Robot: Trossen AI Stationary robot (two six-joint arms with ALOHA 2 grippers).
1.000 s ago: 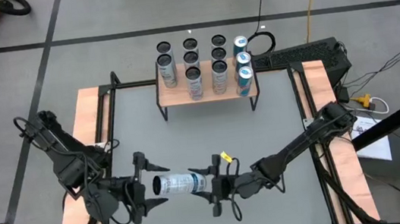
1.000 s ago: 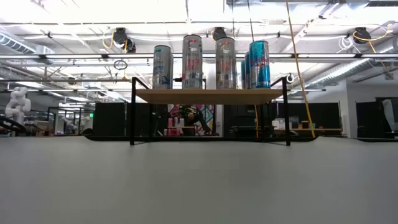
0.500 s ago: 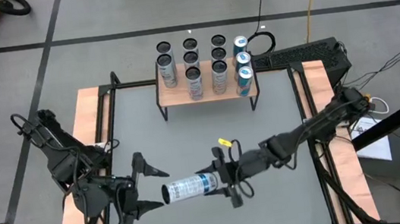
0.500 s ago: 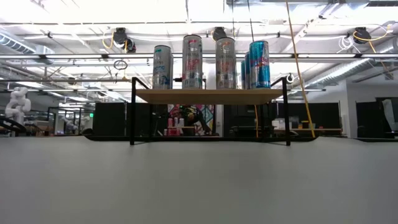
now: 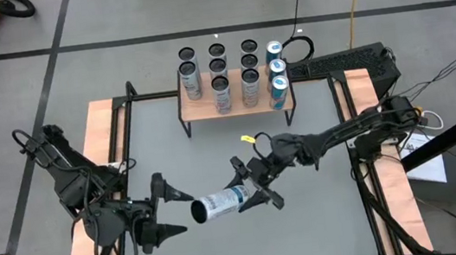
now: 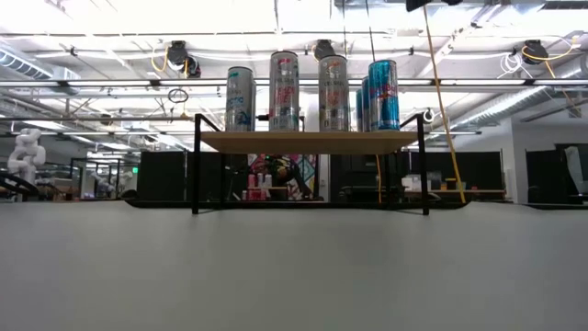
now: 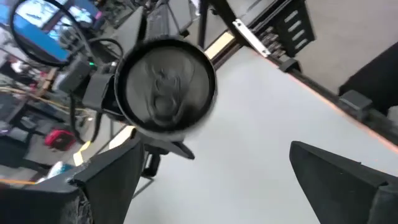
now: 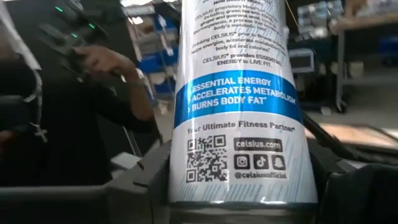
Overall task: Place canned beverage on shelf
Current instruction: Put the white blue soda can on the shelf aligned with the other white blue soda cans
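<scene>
Can held over near-centre desk by right arm; left arm released.

White canned beverage (image 5: 219,203) lies tilted, near horizontal, above the grey desk (image 5: 316,134), well short of the shelf (image 5: 234,102) at the far edge. Right gripper (image 5: 251,189): jaws clenched on the can's right end; label faces the right wrist camera (image 8: 239,112). Left gripper (image 5: 165,213), just left of the can: jaws spread wide, grasping nothing; can's end faces it (image 7: 165,85). Shelf carries upright cans (image 6: 312,92) in rows.
</scene>
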